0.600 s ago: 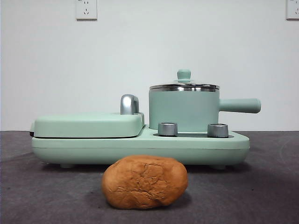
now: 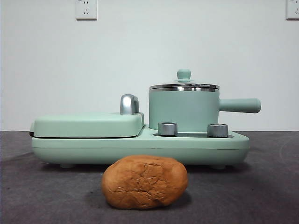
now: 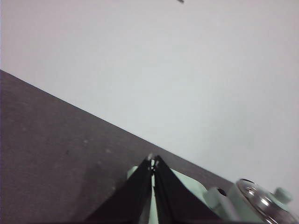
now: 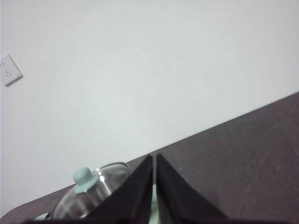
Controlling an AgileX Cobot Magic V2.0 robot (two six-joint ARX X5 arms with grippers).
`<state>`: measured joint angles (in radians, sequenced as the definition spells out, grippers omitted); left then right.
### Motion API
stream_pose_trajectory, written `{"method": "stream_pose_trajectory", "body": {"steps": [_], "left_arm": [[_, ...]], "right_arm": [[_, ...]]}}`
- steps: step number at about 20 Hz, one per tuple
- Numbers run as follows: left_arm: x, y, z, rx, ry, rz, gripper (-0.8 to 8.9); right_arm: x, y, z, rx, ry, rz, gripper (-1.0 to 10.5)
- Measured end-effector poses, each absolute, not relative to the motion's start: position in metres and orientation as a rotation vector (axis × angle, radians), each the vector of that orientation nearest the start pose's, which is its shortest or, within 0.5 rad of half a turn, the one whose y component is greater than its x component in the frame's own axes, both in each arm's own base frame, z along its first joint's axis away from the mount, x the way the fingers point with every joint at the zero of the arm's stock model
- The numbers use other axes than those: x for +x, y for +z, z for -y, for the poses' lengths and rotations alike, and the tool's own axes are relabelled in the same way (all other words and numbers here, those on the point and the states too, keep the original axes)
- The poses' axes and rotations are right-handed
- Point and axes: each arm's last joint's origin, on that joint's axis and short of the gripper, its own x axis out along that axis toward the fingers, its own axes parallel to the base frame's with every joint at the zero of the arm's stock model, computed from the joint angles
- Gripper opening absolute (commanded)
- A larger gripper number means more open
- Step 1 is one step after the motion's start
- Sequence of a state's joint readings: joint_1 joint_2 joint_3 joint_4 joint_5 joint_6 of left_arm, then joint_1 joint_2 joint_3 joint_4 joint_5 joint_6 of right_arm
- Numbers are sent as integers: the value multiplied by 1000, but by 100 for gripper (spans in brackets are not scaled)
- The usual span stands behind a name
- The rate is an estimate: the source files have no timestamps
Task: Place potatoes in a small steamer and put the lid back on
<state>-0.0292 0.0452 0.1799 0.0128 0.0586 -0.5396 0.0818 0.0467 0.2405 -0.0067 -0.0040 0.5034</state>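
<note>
Lying on dark grey tabletop point(image 2: 261, 196): bread point(image 2: 145, 182); white wall point(image 2: 140, 56) w/ sockets point(image 2: 86, 9) behind; both end effectors closed, empty.

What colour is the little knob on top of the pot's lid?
Mint green, matching the pot. The knob shows best in the front view.

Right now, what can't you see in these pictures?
- Inside the steamer: hidden by its wall in the front view.
- The lid: partly covered by the right gripper in the right wrist view.
- The bread: absent from both wrist views.
- Both arms: outside the front view.
</note>
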Motion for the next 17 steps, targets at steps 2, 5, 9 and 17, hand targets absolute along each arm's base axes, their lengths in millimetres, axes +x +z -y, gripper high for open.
{"method": "stream_pose_trajectory", "body": {"steps": [2, 5, 9, 17], "left_arm": [[84, 235, 5, -510, -141, 94, 8], [83, 256, 6, -444, -176, 48, 8], [85, 284, 10, -333, -284, -13, 8], [103, 323, 16, -157, -481, -114, 7]], "right_arm": [[79, 252, -7, 488, 137, 135, 8], [80, 271, -9, 430, 175, 85, 8], [85, 297, -12, 321, 262, 37, 8], [108, 322, -19, 118, 437, -70, 8]]}}
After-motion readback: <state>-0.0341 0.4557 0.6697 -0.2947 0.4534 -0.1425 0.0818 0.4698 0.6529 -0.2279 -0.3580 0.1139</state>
